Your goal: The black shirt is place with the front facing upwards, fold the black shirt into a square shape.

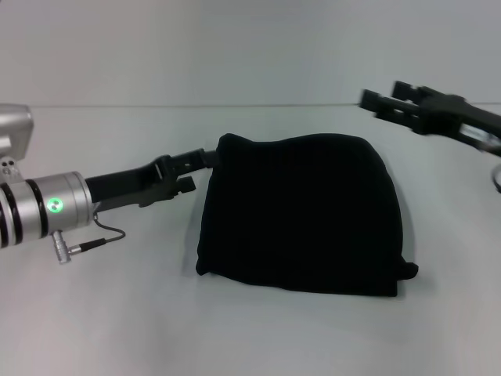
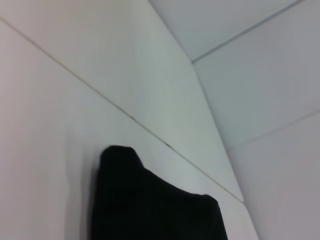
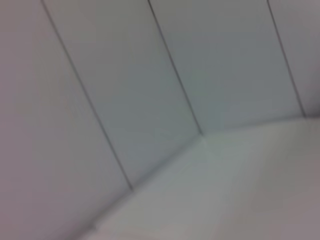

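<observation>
Left gripper lay low over table, tips at shirt's upper-left corner, touching or just beside; fingers spread. Bare table all round shirt, widest in front and to left; back edge met wall close behind. Shirt sat mid-table as folded, roughly square bundle, plain black side up. Right gripper hung raised, clear of shirt's far right corner, fingers parted, holding nothing.

White table; pale panelled wall behind.
</observation>
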Tool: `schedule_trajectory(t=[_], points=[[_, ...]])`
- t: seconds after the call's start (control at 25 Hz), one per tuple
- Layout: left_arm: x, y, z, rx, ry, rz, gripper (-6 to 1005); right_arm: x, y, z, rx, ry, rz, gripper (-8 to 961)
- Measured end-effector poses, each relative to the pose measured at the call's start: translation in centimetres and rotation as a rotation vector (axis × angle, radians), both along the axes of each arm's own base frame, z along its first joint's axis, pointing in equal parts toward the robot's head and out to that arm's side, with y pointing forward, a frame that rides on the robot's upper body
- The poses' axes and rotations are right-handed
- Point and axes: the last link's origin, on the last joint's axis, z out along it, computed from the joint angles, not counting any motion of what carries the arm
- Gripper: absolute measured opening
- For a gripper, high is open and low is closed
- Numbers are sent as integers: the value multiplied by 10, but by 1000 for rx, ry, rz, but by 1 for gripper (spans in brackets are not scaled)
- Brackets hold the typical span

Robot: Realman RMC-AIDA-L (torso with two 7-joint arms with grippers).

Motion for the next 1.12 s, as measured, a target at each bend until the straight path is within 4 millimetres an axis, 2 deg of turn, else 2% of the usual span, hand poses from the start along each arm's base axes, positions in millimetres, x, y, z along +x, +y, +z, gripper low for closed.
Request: schedule_trajectory(t=[0.16, 0.32, 0.36, 0.68, 0.92, 1.12], points=[[-6, 3, 8, -19, -6, 60, 927, 29, -40, 0, 39, 136, 72, 945], [-16, 3, 9, -52, 8, 151, 927, 52, -78, -20, 34, 87, 143, 945], [-17, 3, 8, -59, 9, 167, 927, 52, -78, -20, 34, 87, 143, 945], [-18, 3, 0, -79, 13, 212, 925, 72, -116, -45, 20, -88, 259, 944], [-17, 8, -10, -89, 76, 223, 924, 82, -130, -45, 37, -110, 259, 944], [-9, 8, -22, -123, 98, 206, 923, 87, -137, -45, 40, -114, 248, 944]])
